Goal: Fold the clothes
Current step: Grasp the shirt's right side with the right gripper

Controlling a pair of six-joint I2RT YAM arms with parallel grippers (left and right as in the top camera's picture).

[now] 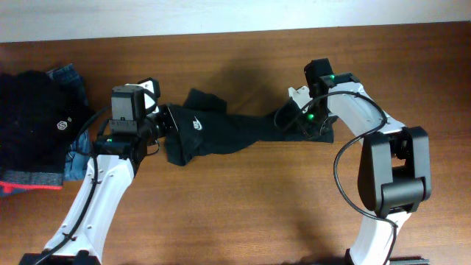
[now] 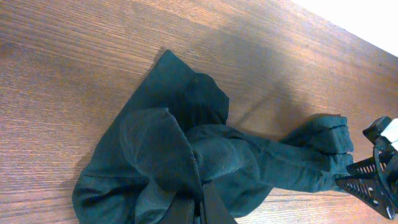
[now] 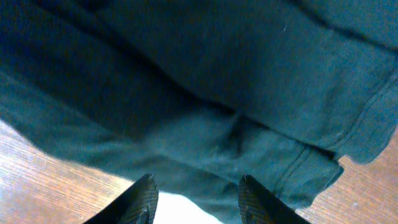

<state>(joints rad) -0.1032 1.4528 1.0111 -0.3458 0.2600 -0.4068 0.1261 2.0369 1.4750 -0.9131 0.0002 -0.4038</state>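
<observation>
— Cloth first: where do we have the dark garment (image 1: 228,132)?
— Stretched along the table (image 1: 243,213) between our two arms, bunched at the left end. Our left gripper (image 1: 163,121) is raised, pinched onto that bunch.
— And our right gripper (image 1: 298,118)?
— Bent over the other end. Its fingers (image 3: 144,200) stand apart with fabric draped past them; we cannot tell if it grips.
— Anything nearby?
— A pile of clothes (image 1: 33,136) beside the left arm.

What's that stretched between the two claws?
A dark garment, stretched across the wooden table from left claw to right claw; the overhead view shows it.
</observation>
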